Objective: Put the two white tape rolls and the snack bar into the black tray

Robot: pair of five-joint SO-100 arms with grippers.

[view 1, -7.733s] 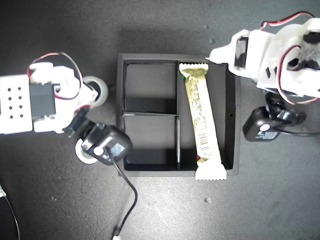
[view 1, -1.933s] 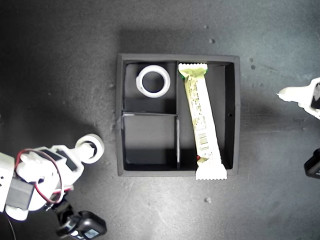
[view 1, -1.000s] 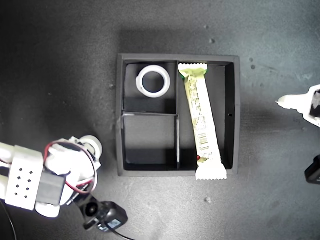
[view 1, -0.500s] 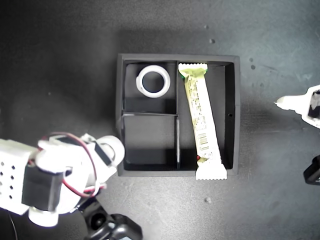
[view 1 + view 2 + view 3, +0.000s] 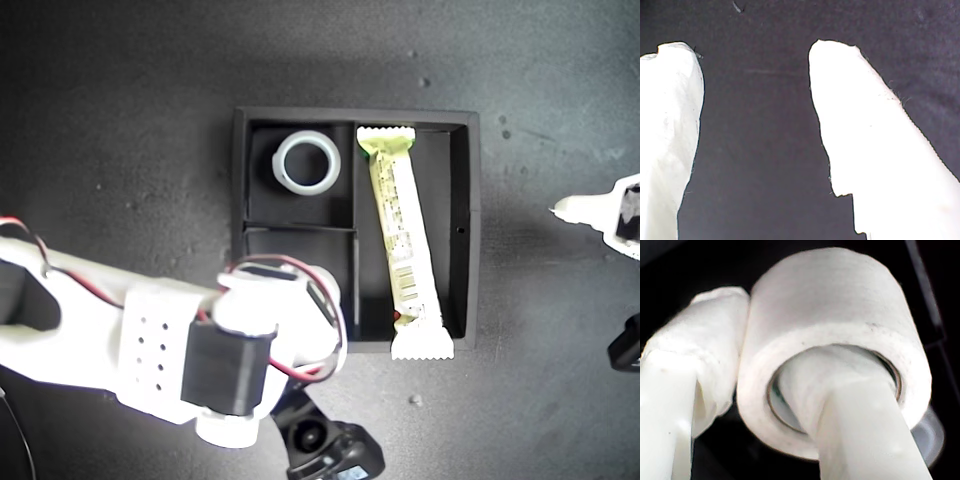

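My second tool (image 5: 760,390) is clamped on one white tape roll (image 5: 835,335), one finger through its hole and the other against the outer wall; in the exterior view its arm (image 5: 170,350) covers the lower small compartment of the black tray (image 5: 474,220), so the held roll cannot be seen there. My first tool (image 5: 755,125) stands open with nothing between its fingers over bare dark worktop (image 5: 120,120), at the exterior view's right edge. The other tape roll (image 5: 308,164) lies flat in the upper small compartment, and the snack bar (image 5: 402,250) lies lengthwise in the long compartment, its lower crimped end resting over the tray's bottom wall.
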